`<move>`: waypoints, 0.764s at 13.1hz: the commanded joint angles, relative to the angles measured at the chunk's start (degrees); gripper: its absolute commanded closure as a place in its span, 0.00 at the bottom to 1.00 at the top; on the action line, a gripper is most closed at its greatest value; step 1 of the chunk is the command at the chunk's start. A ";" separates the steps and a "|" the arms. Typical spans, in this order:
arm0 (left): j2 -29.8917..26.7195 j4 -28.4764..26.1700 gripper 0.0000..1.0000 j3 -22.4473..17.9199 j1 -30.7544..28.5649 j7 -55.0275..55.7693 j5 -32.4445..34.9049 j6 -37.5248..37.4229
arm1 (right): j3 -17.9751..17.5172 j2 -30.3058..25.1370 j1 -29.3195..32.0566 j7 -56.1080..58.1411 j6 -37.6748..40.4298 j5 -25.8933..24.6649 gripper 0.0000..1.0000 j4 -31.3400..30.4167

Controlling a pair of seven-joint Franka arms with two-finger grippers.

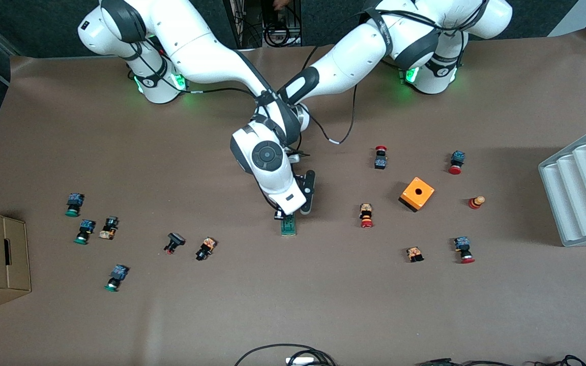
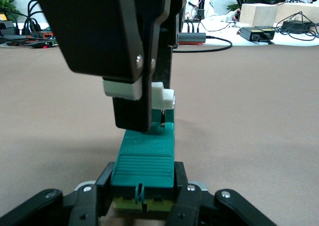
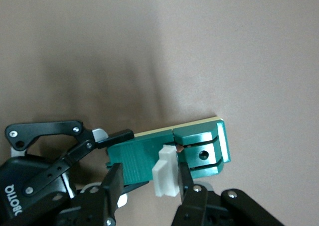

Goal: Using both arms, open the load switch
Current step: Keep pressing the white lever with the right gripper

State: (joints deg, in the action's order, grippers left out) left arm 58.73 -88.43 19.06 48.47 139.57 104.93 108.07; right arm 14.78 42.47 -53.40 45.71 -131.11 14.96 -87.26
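- Load switch: narrow green block w/ a white sliding piece, flat on the brown table at mid-table, right under both claws.
- Long axis runs toward/away from the front cam. One end pokes out below the claws, nearer the cam; the other end is hidden under the wrists. Which end carries the slider can't be told from the front view.
- Left gripper: low at one end of the block, fingers pressed onto its two green sides, pinching the body.
- Right gripper: comes down over the block, jaws half open and closing on the white slider; in the left wrist view it's the big black claw just past the left one.
- Risk (judgement): claws sit v. close together, so pulling the slider could knock finger on finger.
- Risk: slider is small; right claw's pinch could slip off it if the pull isn't along the long axis.
- Risk: if left claw's hold is weak, whole block drags or tips instead of opening.
- Nearby: push buttons, e.g. a red-capped one, and an orange box toward the left arm's end, well apart from the claws.
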 commanded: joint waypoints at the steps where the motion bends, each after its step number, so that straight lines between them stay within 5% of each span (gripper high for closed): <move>1: 1.30 -0.34 0.52 0.80 2.24 2.72 -1.05 -1.10 | -0.45 -1.69 -0.12 -0.45 1.21 1.65 0.48 -3.01; 10: 1.22 -0.34 0.52 0.80 2.24 2.72 -1.13 -1.28 | -0.80 -3.45 0.40 -0.36 3.40 1.65 0.49 -2.57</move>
State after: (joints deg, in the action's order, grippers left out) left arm 58.86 -88.34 19.03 48.58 139.85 105.07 107.78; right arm 14.64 40.83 -53.23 45.25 -128.60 14.96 -88.09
